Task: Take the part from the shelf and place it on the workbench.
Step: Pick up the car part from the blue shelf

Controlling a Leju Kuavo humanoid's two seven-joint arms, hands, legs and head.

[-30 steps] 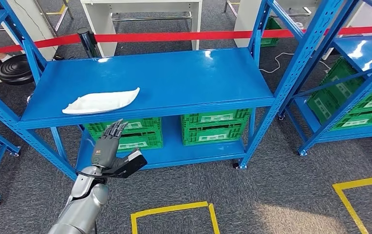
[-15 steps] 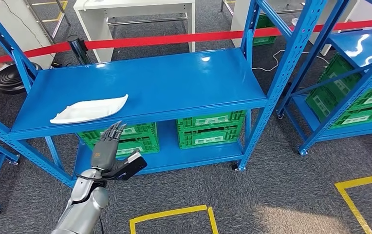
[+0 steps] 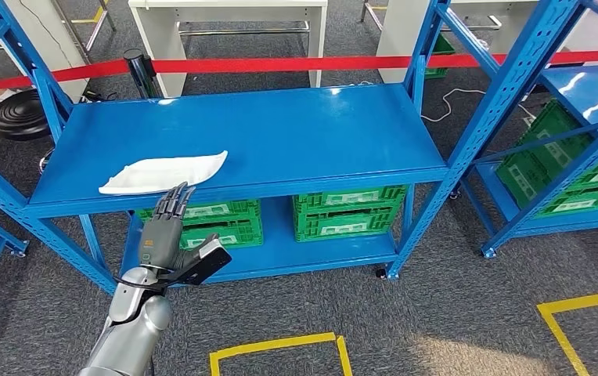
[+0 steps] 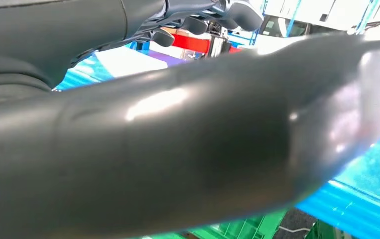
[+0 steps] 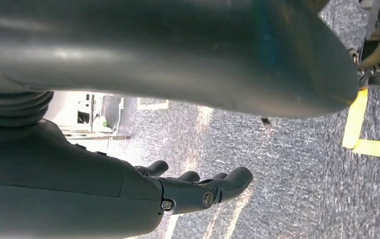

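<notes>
The flat white curved plastic part [image 3: 163, 172] lies on the upper board of the blue metal shelf [image 3: 296, 133], near its front left edge. The left hand [image 3: 172, 239] is just before that edge, fingers straight and spread, holding nothing. The right hand [image 5: 128, 194] hangs over the grey carpet floor [image 5: 287, 169], its fingers lightly bent and empty.
</notes>
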